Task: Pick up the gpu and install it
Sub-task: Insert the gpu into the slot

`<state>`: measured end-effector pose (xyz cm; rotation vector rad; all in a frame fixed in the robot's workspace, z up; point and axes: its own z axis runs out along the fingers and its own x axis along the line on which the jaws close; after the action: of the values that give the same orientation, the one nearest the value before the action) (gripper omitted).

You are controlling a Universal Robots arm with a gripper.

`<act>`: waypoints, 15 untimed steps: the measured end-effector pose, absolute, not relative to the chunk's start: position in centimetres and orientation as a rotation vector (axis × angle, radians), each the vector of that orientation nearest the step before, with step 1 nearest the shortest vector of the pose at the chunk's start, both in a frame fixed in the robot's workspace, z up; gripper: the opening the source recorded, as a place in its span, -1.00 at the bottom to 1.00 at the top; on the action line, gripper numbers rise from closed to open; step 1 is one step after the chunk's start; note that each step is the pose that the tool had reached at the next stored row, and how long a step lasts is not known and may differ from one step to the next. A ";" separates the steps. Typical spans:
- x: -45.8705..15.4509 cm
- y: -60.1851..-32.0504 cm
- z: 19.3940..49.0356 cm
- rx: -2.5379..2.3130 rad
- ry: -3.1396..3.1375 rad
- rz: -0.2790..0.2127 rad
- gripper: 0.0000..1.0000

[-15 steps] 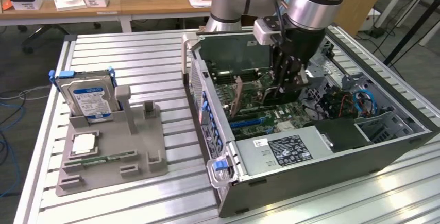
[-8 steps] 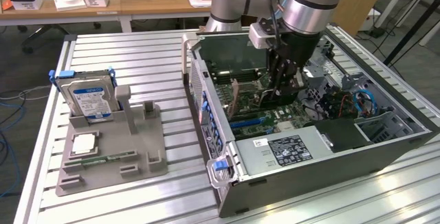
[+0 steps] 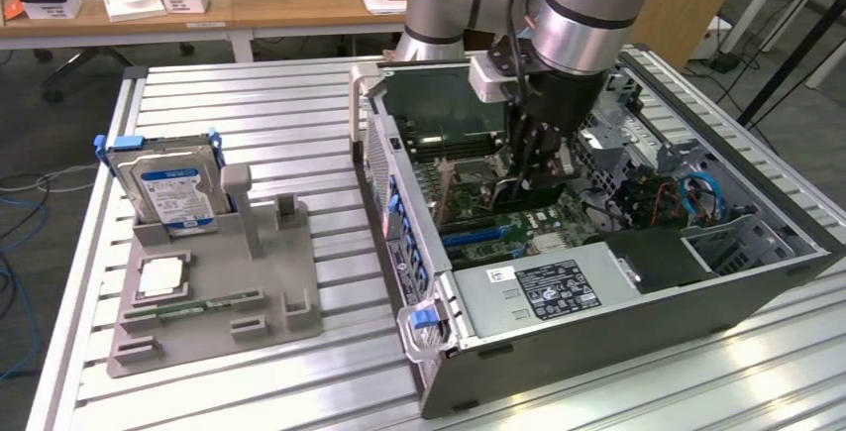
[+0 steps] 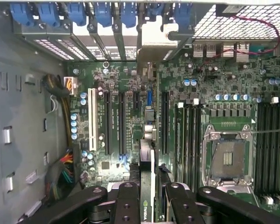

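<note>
Gripper (image 4: 148,198) fingers, partly closed, clamped the gpu (image 4: 147,182) edge-on between them, deep inside the open computer case (image 3: 595,282). Installation looked well in hand, the card hanging just above the motherboard (image 4: 130,107) slots directly beneath it; seating would call for a straight, aligned press. Well off beside the gripper, a grey holder (image 3: 212,292) kept the hard drive (image 3: 169,185) upright.

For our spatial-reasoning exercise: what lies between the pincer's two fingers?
The gpu, seen edge-on, lies clamped between the fingers of the pincer, with the motherboard behind it. The wrist view shows this.
</note>
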<state>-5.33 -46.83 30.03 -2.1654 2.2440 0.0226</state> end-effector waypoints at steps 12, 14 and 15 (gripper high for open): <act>-5.9 -46.8 28.8 -2.165 2.244 0.023 -0.47; -5.9 -46.8 28.6 -2.166 2.244 0.023 -0.47; -5.9 -46.8 28.5 -2.166 2.244 0.023 -0.47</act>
<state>-5.95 -46.80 28.53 -2.1655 2.2438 0.0225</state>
